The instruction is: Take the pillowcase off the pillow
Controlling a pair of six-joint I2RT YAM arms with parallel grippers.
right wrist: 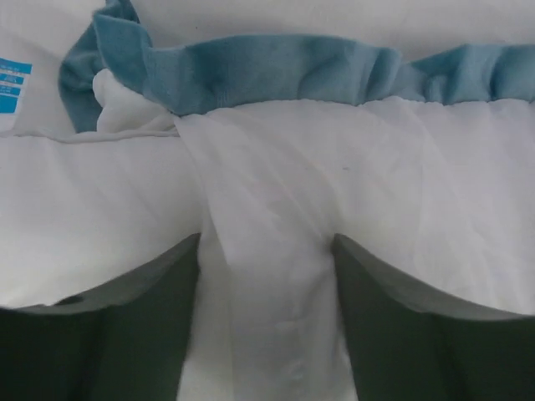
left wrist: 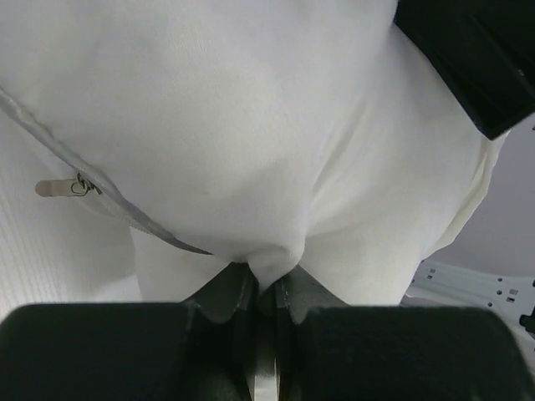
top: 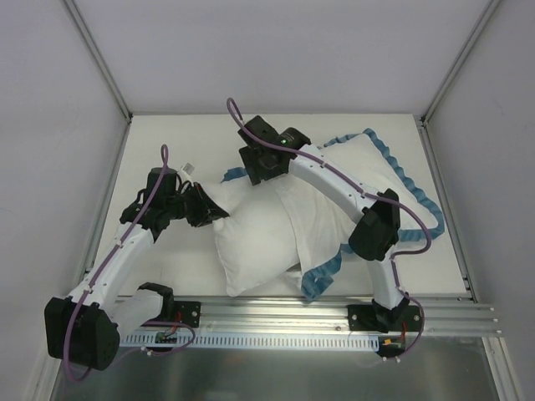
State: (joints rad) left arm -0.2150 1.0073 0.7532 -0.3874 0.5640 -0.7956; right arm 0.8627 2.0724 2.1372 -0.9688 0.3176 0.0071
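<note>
White pillow [top: 251,242]: lying in the middle of the table [top: 159,276], its left end poking out of the cover.
Pillowcase [top: 368,160]: sitting white side out, bunching around the pillow's right and far sides, with its teal ruffle [right wrist: 284,71] showing.
Left end effector [left wrist: 263,280]: pinching tight on the pillow's left corner.
Right end effector [right wrist: 267,276]: fingers standing well apart, straddling a pillowcase fold just below the ruffle.

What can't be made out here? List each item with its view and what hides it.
- Top view: how far the pillow sits inside the pillowcase; the right arm covers it.
- Top view: the right gripper, fingertips under its own wrist.
- Right wrist view: the blue label, cut by the left edge, print too small.
- Left wrist view: the table; cloth pinched in the left gripper fills most of the frame.
</note>
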